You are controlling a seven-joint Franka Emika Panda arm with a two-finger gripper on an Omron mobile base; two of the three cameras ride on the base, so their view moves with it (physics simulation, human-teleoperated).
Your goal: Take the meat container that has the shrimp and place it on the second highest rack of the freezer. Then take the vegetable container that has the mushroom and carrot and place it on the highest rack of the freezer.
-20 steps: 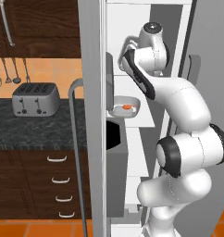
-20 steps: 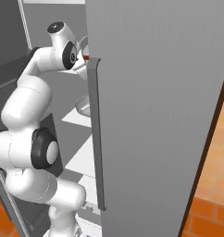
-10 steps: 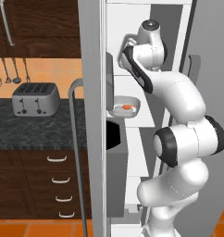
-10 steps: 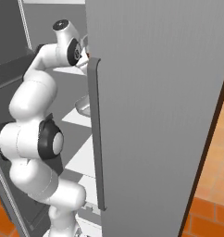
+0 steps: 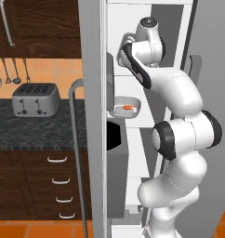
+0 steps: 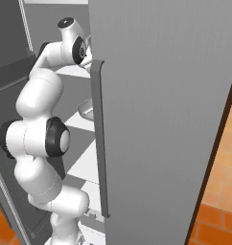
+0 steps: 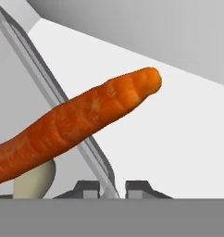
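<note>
arm: rises from the base, elbow bent, reaching up high and forward | wrist: turned left at the top | pincer: tips nearly together, a thin clear edge between them

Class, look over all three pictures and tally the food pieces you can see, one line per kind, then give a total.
Carrot: 1
Mushroom: 1
Shrimp: 1
Total: 3
</note>
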